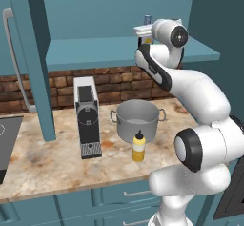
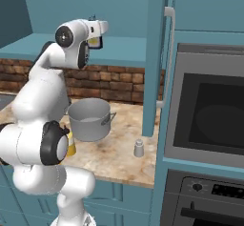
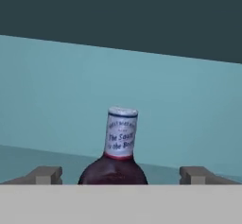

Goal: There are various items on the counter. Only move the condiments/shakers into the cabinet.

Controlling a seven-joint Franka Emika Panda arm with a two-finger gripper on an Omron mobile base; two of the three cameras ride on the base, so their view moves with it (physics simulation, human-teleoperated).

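A dark red sauce bottle [image 3: 120, 135] with a blue-and-white capped neck stands upright on the flat teal shelf of the cabinet [image 1: 95, 53]. My gripper [image 3: 121, 175] is open around it, and both fingertips [image 3: 45, 175] stand well clear of the bottle's sides. In the left base view the gripper [image 1: 143, 34] is at the shelf's right part, with the bottle's cap [image 1: 147, 19] poking up behind the hand. A yellow squeeze bottle [image 1: 138, 146] with a black nozzle stands on the counter [image 1: 47, 163] in front of the pot. A small grey-white shaker [image 2: 138, 148] stands on the counter by the cabinet's right wall.
A steel two-handled pot [image 1: 137, 120] sits mid-counter, with a black-and-white coffee machine [image 1: 87, 118] to its left. An open teal cabinet door [image 1: 33, 58] hangs at the left. A built-in oven [image 2: 209, 115] fills the wall to the right. Brick backsplash runs behind the counter.
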